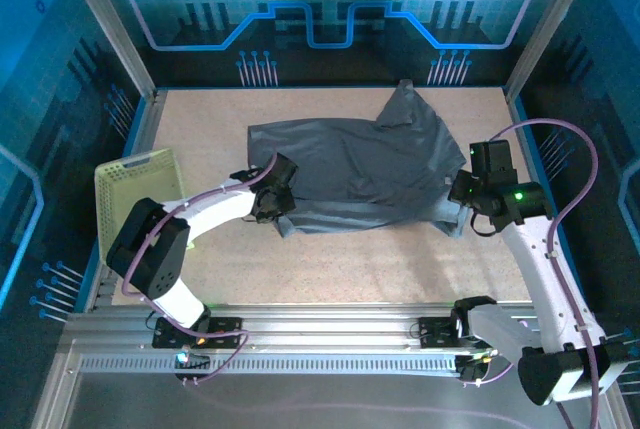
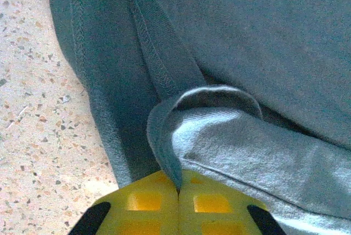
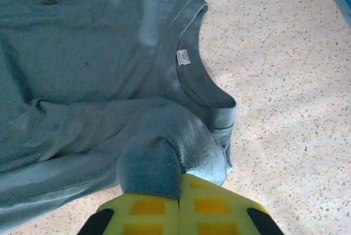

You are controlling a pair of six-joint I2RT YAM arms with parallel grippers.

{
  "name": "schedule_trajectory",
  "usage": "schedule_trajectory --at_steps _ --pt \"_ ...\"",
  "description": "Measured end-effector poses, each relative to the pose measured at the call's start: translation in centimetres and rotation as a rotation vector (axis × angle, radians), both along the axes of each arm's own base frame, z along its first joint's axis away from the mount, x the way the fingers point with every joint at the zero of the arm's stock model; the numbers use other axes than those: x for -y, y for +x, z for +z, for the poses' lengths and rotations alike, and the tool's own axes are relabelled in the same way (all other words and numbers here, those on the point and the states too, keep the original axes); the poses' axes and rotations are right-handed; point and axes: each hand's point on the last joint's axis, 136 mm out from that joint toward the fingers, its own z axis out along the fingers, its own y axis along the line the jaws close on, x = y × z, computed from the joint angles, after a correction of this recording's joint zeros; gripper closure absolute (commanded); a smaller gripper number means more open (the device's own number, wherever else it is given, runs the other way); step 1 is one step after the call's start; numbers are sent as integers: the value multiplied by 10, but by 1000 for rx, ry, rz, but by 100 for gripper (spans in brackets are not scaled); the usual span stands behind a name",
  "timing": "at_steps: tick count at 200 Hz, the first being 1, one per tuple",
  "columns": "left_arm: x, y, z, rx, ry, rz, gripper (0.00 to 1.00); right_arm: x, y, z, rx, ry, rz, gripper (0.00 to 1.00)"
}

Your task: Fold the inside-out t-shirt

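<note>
Quick rundown of where you're at: the t-shirt (image 1: 350, 164) is spread out in a rumpled heap across the middle of the desk (image 1: 350, 269), running from about the center-left over to the right side, with one bit poking up toward the far edge. Your left tool (image 1: 270, 207) sits at the shirt's near-left corner, and from its wrist camera the yellow pads are pressed together with a curled fold of grey fabric pinched right in the seam between them (you can see the stitched hem running away just beside that fold). Your right tool (image 1: 458, 195) is at the shirt's near-right end, and it's clamped too: its pads are closed on a bunched-up lump of cloth just beside the collar (image 3: 192, 81). The little white neck label (image 3: 183, 57) is facing up inside that collar, so the seams are on the outside. Over on the left edge of the desk there's a pale yellow-green basket (image 1: 135, 184), well apart from the shirt and near the left arm's elbow.
</note>
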Motion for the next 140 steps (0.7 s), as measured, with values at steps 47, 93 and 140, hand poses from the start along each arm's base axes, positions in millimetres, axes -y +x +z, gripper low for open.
schedule_trajectory --at_steps 47,93,140 --pt "-15 -11 63 195 -52 -36 100 22 -2 46 77 -17 -74 100" --pt "-41 -28 237 719 -181 -77 100 28 -16 174 384 -10 -75 100" --pt "-49 -62 371 1055 -249 -175 100 21 -79 321 794 -14 -7 100"
